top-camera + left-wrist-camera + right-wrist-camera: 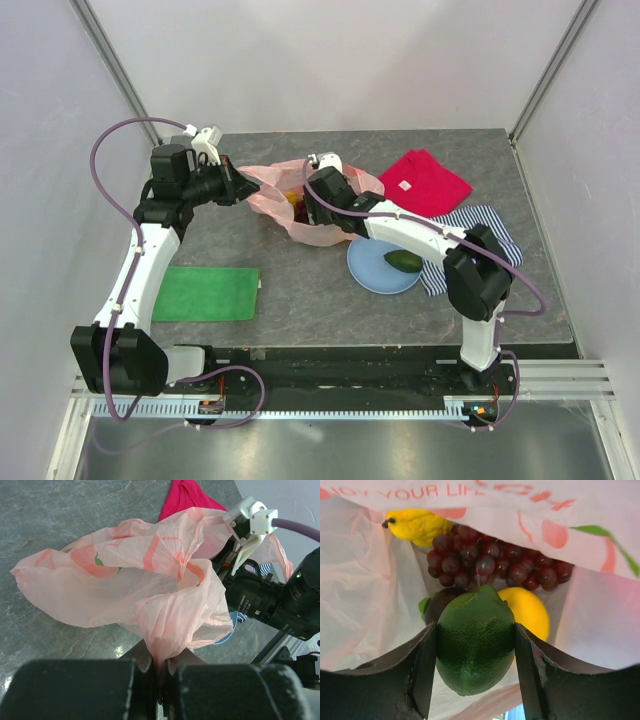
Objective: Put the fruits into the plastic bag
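A: Status? Left side first.

B: Far left, the green cloth (pixel 205 293) lies flat, well back from the left gripper (pixel 161 662) on its outer side. Left jaws are pressed together on a twisted fold of the plastic bag (pixel 125 590). The film bunches right at the fingertips, then fans out ahead of them over the table (pixel 45 510).

A: Bag mouth?

B: It opens on the side away from the left jaws, towards the other arm. The right gripper (pixel 475 627) is inside it. From above, its fingers are visible in the open mouth.

A: Right jaws?

B: Clamped on the lime (pixel 475 650), one finger on each flank, and the fruit fills the gap between them. Bag film to both sides and overhead.

A: What's past the tips?

B: Just beyond the lime and left of the jaws' centreline is the dark round fruit (pixel 442 602), tucked in behind it. Right of the centreline is the yellow-orange citrus (pixel 530 610). Further ahead, the grape bunch (pixel 490 562) lies across the middle. Past that, up and to the left, there's a yellow fruit (pixel 420 525) with a dark stem end.

A: Anything outside the bag?

B: Only the avocado (pixel 403 262). It sits on the blue plate (pixel 368 275), behind the right jaws, beside that arm's forearm. The plate rim is just beside the bag's near edge. The red cloth (pixel 425 180) and striped cloth (pixel 497 220) lie off to the right jaws' outer side.
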`<state>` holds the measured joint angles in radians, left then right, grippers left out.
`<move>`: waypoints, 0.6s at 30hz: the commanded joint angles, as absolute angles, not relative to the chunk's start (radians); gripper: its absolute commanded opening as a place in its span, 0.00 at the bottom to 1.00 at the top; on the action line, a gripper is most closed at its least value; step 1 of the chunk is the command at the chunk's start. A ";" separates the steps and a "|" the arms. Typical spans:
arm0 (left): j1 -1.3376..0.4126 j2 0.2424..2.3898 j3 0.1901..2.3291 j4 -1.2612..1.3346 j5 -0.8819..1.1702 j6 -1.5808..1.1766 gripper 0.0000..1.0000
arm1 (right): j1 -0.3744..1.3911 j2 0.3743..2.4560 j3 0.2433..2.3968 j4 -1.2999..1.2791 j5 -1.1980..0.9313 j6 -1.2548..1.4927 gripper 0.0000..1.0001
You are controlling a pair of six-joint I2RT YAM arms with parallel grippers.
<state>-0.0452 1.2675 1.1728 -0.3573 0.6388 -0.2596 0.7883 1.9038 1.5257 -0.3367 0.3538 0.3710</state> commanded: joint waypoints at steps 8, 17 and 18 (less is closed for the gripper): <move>-0.040 1.266 1.181 -0.330 0.663 -0.270 0.02 | 0.790 1.974 1.568 -0.385 0.252 0.391 0.08; -0.040 1.266 1.183 -0.331 0.664 -0.270 0.02 | 0.790 1.973 1.575 -0.400 0.261 0.379 0.49; -0.040 1.266 1.183 -0.331 0.664 -0.270 0.02 | 0.790 1.973 1.575 -0.400 0.256 0.377 0.54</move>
<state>-0.0452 1.2675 1.1728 -0.3573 0.6388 -0.2596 0.7883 1.9781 1.5288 -0.3859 0.2661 0.3790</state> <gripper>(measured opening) 0.032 0.643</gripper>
